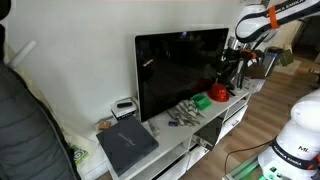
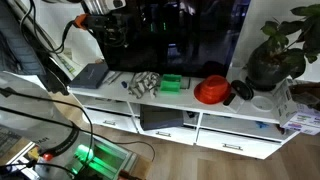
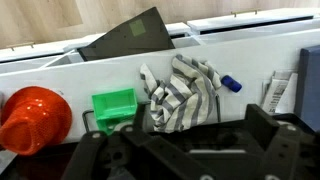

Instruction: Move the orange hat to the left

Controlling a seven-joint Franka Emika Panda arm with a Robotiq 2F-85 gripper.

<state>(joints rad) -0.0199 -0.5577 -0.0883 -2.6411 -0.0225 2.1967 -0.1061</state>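
The orange hat (image 3: 35, 118) is round and red-orange and lies on the white cabinet top (image 3: 250, 60), at the left edge of the wrist view. In both exterior views it sits in front of the dark TV screen (image 1: 219, 93) (image 2: 212, 90). My gripper (image 3: 190, 140) is open and empty. It hangs in the air above and in front of the cabinet, nearest the striped cloth (image 3: 180, 92) and apart from the hat. In an exterior view the gripper (image 1: 234, 62) is above the hat.
A small green object (image 3: 114, 108) lies between hat and cloth. A small blue object (image 3: 230, 84) lies beyond the cloth and a flat dark grey box (image 2: 90, 75) sits at the far end. A big TV (image 1: 180, 70) stands behind. A potted plant (image 2: 275, 55) stands by the hat.
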